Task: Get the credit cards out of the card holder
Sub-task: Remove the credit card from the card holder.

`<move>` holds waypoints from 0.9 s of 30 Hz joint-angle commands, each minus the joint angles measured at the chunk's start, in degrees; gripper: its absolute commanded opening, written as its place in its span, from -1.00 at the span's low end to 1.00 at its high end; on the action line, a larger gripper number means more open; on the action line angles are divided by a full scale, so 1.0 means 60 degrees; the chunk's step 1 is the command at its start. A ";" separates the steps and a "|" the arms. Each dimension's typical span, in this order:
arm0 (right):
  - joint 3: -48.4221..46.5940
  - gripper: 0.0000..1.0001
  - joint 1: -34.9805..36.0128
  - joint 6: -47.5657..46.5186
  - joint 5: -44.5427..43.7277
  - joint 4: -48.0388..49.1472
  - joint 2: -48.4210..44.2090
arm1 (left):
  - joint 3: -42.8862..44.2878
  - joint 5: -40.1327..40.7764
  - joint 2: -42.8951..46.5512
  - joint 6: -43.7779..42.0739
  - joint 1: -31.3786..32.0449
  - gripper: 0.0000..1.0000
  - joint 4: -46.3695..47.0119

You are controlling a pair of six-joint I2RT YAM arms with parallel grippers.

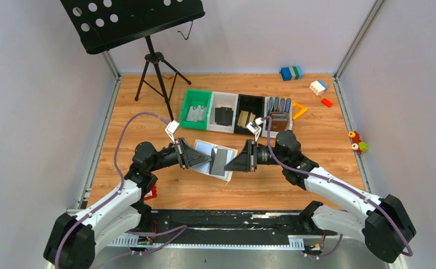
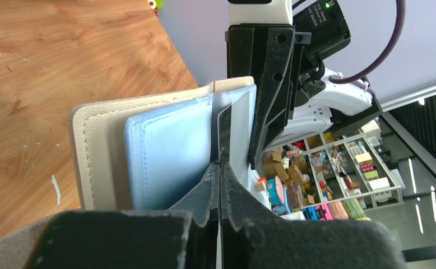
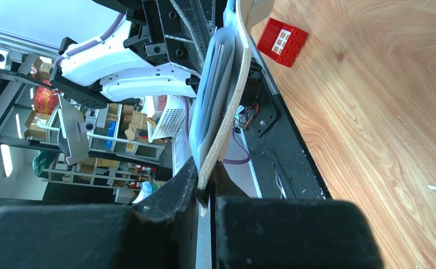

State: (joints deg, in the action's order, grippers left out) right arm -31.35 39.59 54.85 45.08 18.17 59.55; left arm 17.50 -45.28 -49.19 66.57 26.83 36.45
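The card holder [image 1: 205,150] hangs open above the table between my two grippers, pale beige outside [image 2: 92,145] and light blue inside [image 2: 165,151]. A dark credit card [image 1: 221,161] stands edge-on [image 2: 223,126] in its clear sleeve. My left gripper [image 1: 211,159] [image 2: 220,165] is shut on that card's near edge. From the other side, my right gripper [image 1: 227,166] [image 3: 206,188] is shut on the beige cover [image 3: 235,84] at its lower edge. No other cards show in the holder.
A row of bins stands behind: green [image 1: 196,109], white [image 1: 223,115], black [image 1: 248,115] and one with brown wallets [image 1: 278,115]. A music stand's tripod [image 1: 157,73] is at back left. Toy bricks [image 1: 318,87] lie back right; a red brick [image 3: 283,40] lies by the left arm.
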 commanded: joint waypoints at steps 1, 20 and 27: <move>-0.0055 -1.00 -0.0109 -0.0114 -0.0145 0.0454 -0.0355 | -0.0177 -0.0011 0.0100 -0.0294 -0.0090 -1.00 -0.0210; 0.0035 -1.00 -0.0150 0.0496 0.0437 0.1716 -0.0059 | -0.0079 -0.0842 -0.0217 -0.0015 -0.0081 -0.19 0.0121; -0.0077 -1.00 -0.0004 0.0583 0.0499 0.1973 0.0150 | 0.0231 -0.1039 -0.0461 -0.0031 0.0287 -0.21 0.0115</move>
State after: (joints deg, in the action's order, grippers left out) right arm -29.95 38.85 57.19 46.70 21.78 60.36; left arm 16.99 -49.56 -50.89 67.40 27.38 37.52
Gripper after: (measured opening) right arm 0.077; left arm 0.404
